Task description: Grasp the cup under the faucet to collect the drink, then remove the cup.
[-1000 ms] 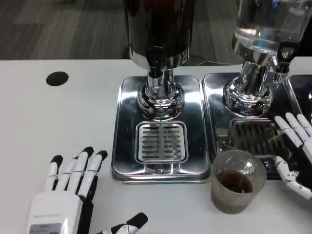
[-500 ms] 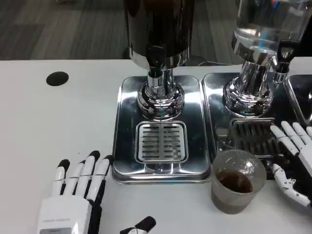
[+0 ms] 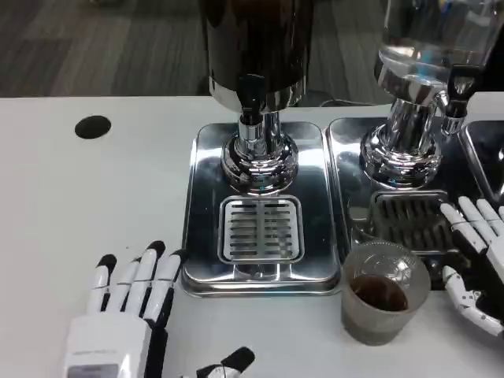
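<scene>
A clear plastic cup (image 3: pixel 384 294) with dark drink in its bottom stands upright on the white table, just in front of the two steel drip trays. The dark dispenser's faucet (image 3: pixel 251 94) is above the left drip tray (image 3: pixel 203 260), whose grate is bare. My right hand (image 3: pixel 477 256) is at the picture's right edge, fingers spread, a small gap away from the cup and holding nothing. My left hand (image 3: pixel 118 323) is held above the table at the lower left, fingers apart, its tips close to the left tray's edge.
A second dispenser with clear liquid (image 3: pixel 425 47) stands on the right drip tray (image 3: pixel 350 157). A third tray's edge (image 3: pixel 482 153) shows at far right. A black round hole (image 3: pixel 92 127) sits in the tabletop at the back left.
My left hand has slid a little right and back toward me. My right hand has moved slightly toward me. The cup has stayed put.
</scene>
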